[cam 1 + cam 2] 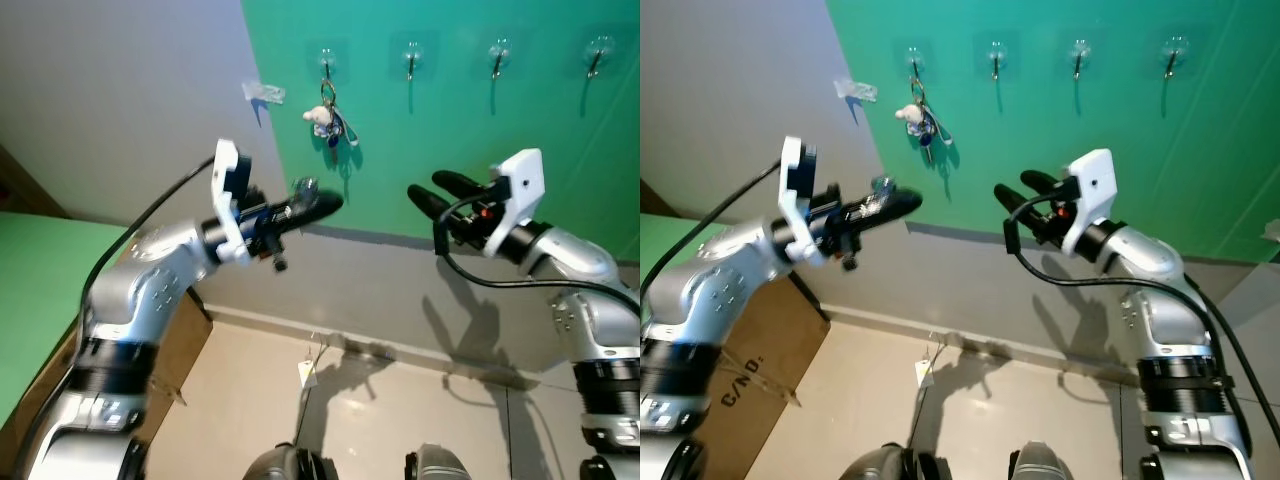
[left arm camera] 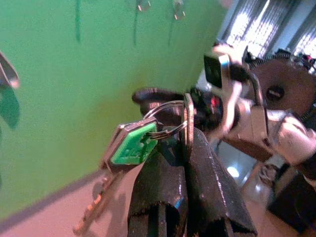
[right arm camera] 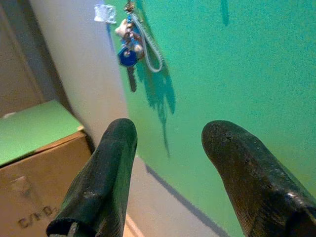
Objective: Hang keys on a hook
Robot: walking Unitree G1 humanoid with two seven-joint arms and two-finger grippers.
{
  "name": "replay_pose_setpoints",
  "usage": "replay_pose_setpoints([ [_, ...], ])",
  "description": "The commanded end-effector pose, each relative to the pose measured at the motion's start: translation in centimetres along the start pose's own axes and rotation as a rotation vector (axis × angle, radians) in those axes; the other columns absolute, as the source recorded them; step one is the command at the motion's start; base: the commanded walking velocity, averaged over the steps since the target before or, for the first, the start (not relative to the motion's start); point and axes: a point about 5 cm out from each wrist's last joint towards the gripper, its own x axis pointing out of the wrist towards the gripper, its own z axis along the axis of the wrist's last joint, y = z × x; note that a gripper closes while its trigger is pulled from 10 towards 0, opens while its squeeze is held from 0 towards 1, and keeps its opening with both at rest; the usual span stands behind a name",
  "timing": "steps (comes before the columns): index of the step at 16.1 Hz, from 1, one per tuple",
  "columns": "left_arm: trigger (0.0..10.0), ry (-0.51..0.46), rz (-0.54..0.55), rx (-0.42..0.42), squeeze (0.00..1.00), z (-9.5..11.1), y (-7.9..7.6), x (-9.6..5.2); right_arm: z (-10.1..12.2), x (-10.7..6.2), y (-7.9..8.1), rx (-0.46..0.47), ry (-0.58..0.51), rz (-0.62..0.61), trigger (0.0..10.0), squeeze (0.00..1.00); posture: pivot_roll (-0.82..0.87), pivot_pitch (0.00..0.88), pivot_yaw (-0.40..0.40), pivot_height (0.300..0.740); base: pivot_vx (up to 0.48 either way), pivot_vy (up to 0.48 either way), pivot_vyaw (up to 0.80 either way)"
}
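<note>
My left gripper [image 1: 322,204] is shut on a key ring [image 2: 170,121] that carries a green-tagged key [image 2: 131,144] and a plain key [image 2: 96,207] hanging below. It is held out below and a little left of the leftmost hook [image 1: 326,62] on the green wall. That hook holds another key bunch [image 1: 328,120] with a white charm and a blue tag [image 3: 127,57]. Three more hooks [image 1: 411,58] [image 1: 498,55] [image 1: 597,52] stand bare to the right. My right gripper [image 1: 432,191] is open with nothing in it, at the same height, under the second and third hooks.
A cardboard box [image 1: 750,370] with a green top [image 1: 35,290] stands at the left against the grey wall. A small clear tab [image 1: 263,92] sticks to the grey wall near the corner. A paper tag [image 1: 306,373] lies on the tiled floor below.
</note>
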Motion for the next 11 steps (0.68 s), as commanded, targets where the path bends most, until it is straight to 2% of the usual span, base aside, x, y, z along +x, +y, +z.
replay_pose_setpoints([
  [1, 0.0, 0.018, -0.023, 0.012, 0.00, 0.2, -0.5, -0.8, -0.4, -0.4, 0.3, 0.030, 0.016, 0.034, 10.0, 0.00, -0.25, 0.055, 0.161, 0.717, 0.000, 0.000, 0.00],
  [2, 0.0, 0.023, -0.027, 0.011, 0.00, 0.1, -0.6, -0.9, -0.4, -0.5, 0.4, 0.035, 0.018, 0.048, 10.0, 0.00, -0.25, 0.055, 0.161, 0.717, 0.000, 0.000, 0.00],
  [6, 0.0, 0.057, -0.077, 0.004, 0.00, -0.1, -1.3, -1.6, 0.7, -1.6, 2.1, 0.147, 0.010, 0.267, 10.0, 0.00, -0.25, 0.062, 0.164, 0.717, 0.000, 0.000, 0.00],
  [8, 0.0, 0.065, -0.095, 0.009, 0.00, 0.1, -1.4, -1.5, 0.9, -2.0, 2.7, 0.140, 0.038, 0.340, 10.0, 0.00, -0.26, 0.065, 0.167, 0.717, 0.000, 0.000, 0.00],
  [11, 0.0, 0.082, -0.094, 0.038, 0.00, 0.4, -1.2, -1.3, 1.2, -2.0, 2.8, 0.152, 0.042, 0.335, 10.0, 0.00, -0.26, 0.069, 0.168, 0.717, 0.000, 0.000, 0.00],
])
